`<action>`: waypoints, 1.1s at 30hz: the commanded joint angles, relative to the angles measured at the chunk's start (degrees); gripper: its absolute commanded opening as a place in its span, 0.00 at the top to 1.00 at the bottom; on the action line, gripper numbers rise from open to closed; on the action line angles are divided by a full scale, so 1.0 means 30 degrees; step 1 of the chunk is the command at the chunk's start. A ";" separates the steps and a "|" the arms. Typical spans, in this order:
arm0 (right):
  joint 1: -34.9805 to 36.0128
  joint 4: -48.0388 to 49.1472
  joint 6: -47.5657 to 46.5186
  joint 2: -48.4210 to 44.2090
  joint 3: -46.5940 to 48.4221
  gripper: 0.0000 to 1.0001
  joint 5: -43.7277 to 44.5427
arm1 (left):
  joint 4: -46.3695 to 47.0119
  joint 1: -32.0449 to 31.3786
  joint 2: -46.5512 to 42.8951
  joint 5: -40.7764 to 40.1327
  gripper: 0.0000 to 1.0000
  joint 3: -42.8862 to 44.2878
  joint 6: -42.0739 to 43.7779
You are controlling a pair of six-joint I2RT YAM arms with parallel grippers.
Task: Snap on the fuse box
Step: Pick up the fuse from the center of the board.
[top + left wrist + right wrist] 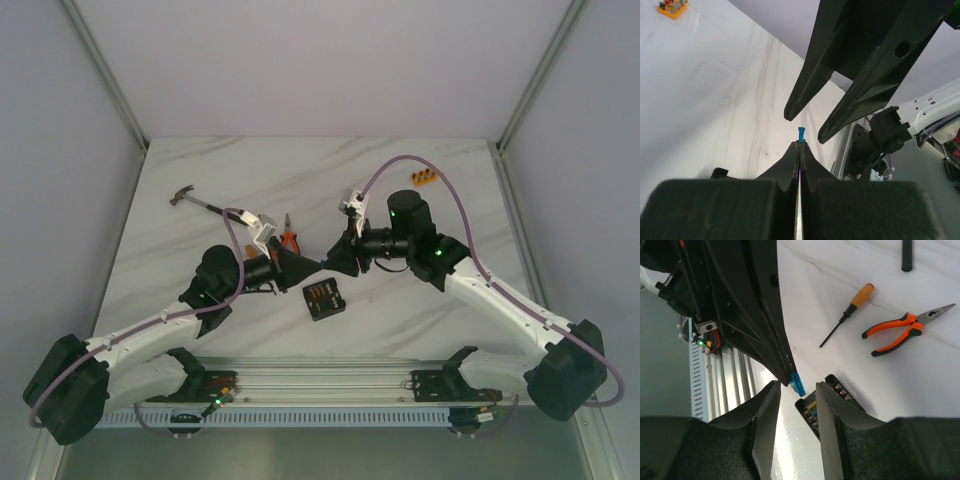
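The fuse box (323,298) is a small black square box lying open on the marble table in front of both arms, with rows of tiny fuses inside. It also shows under my right fingers in the right wrist view (808,413). A clear lid lies flat on the table, faintly in view. My left gripper (318,268) is shut on a small blue fuse (800,134), which sticks out past its tips (800,144), above the box. My right gripper (335,262) is open, tip to tip with the left, its jaws either side of the blue fuse (798,384) without touching it.
Orange-handled pliers (290,240) and a screwdriver (850,312) lie behind the left gripper. A hammer (195,198) lies at the back left. An orange strip of fuses (425,179) sits at the back right. The rail (330,380) runs along the near edge.
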 commanded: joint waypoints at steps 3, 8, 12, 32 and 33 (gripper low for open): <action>-0.0077 -0.0125 -0.1188 -0.0345 0.0180 0.62 -0.2121 | 0.1460 0.0074 -0.0260 0.1622 0.98 0.0472 0.0009; -0.0077 -0.0137 -0.1426 -0.0436 0.0150 0.67 -0.2754 | 0.1744 0.0074 -0.0262 0.2100 0.98 0.0447 -0.0105; -0.0095 -0.0180 -0.1669 -0.0562 0.0095 0.73 -0.3094 | 0.1871 0.0058 -0.0346 0.2368 0.98 0.0415 -0.0177; -0.0378 -0.0468 -0.2048 -0.0492 -0.0039 1.00 -0.4651 | 0.1604 0.0067 0.0223 0.1761 0.92 0.0441 -0.0261; -0.0382 -0.0494 -0.1971 -0.0517 -0.0076 1.00 -0.4303 | 0.1344 0.0073 0.0250 0.1308 0.90 0.0482 -0.0264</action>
